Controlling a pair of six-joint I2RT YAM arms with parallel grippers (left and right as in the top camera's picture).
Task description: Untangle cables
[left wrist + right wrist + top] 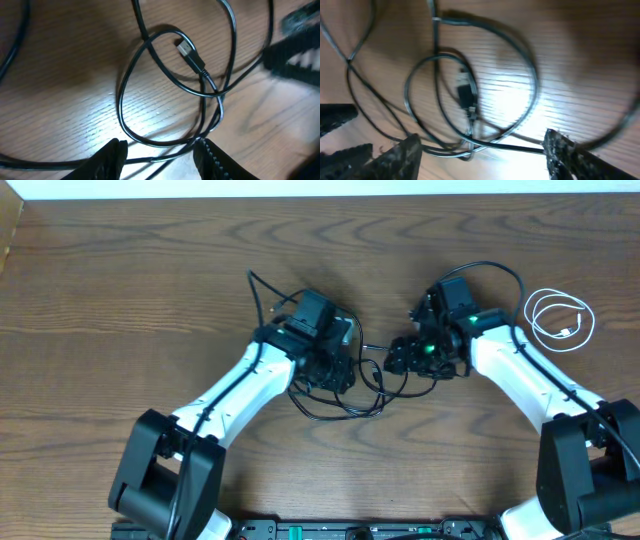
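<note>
Looking from overhead, we see what neither wrist camera shows: the short white cord (562, 320), coiled in loops, lies well apart from the long thin black cable (340, 408), off to its right on the brown wooden table (150, 270). The left wrist view gives the black cable's small metal-tipped plug (186, 49) sharply, inside a loop. Both white arms bend inward toward that cable's tangle. The left gripper (159, 159) hangs just over it, fingers parted, with a strand running loose between them. The right gripper (482, 152), blurred, stands spread wider over the tangle, clamping nothing.
</note>
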